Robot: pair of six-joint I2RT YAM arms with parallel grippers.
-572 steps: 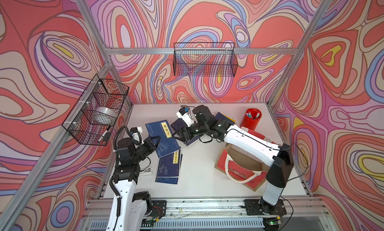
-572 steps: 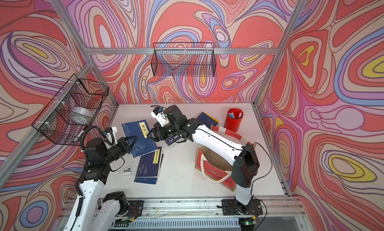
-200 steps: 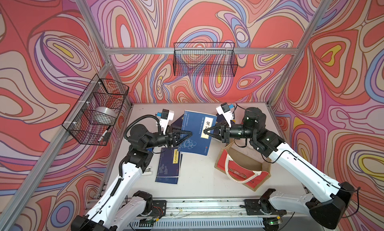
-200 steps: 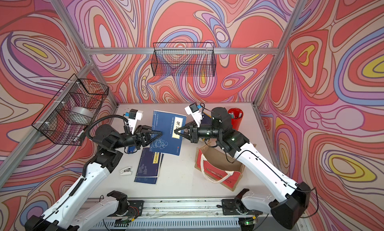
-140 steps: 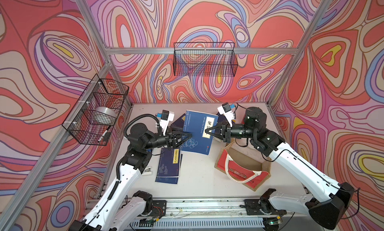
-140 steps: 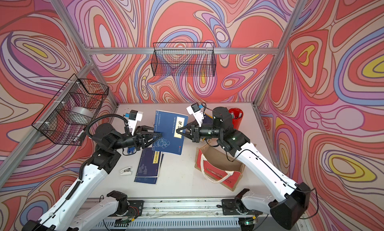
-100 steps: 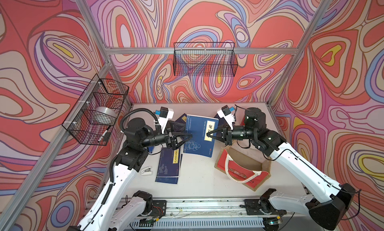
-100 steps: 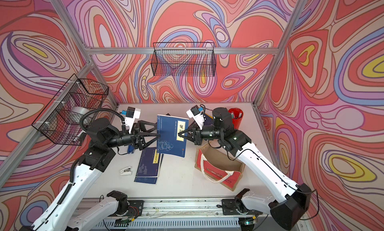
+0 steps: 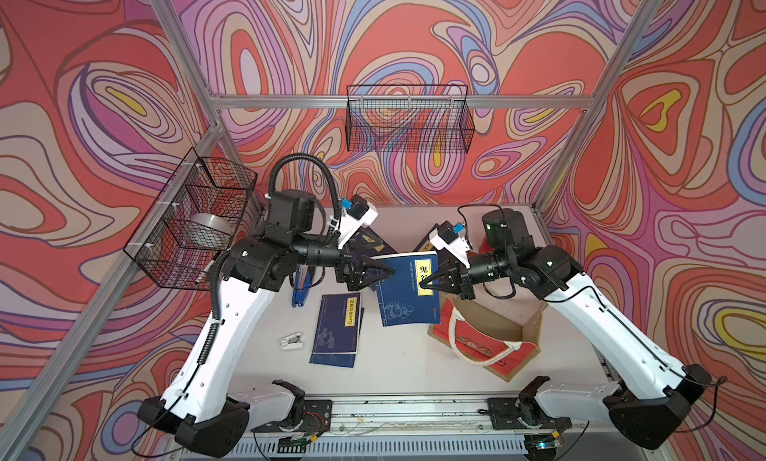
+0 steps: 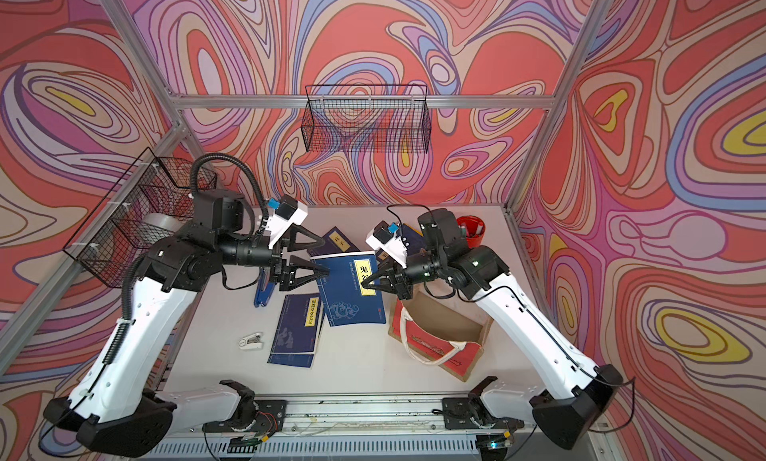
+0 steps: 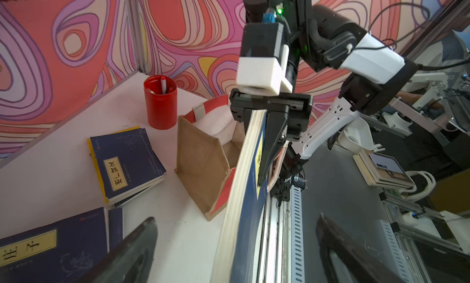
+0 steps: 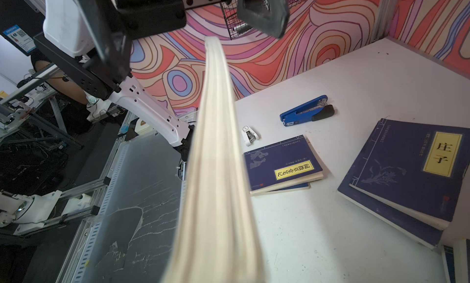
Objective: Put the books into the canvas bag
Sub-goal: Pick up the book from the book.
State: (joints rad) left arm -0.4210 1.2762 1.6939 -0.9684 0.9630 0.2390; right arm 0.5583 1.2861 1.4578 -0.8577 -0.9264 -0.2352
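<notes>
The book [image 9: 408, 291], cover showing in both top views, is clenched in the right pincer [image 9: 423, 284]; the left pincer [image 10: 326, 257] gapes, released. The wrist views show its page edge [image 12: 216, 167] best.

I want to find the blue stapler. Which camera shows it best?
The right wrist view: the stapler lies whole and unblocked on the table. In both top views the left arm hides part of the stapler. The left wrist view misses it.
</notes>
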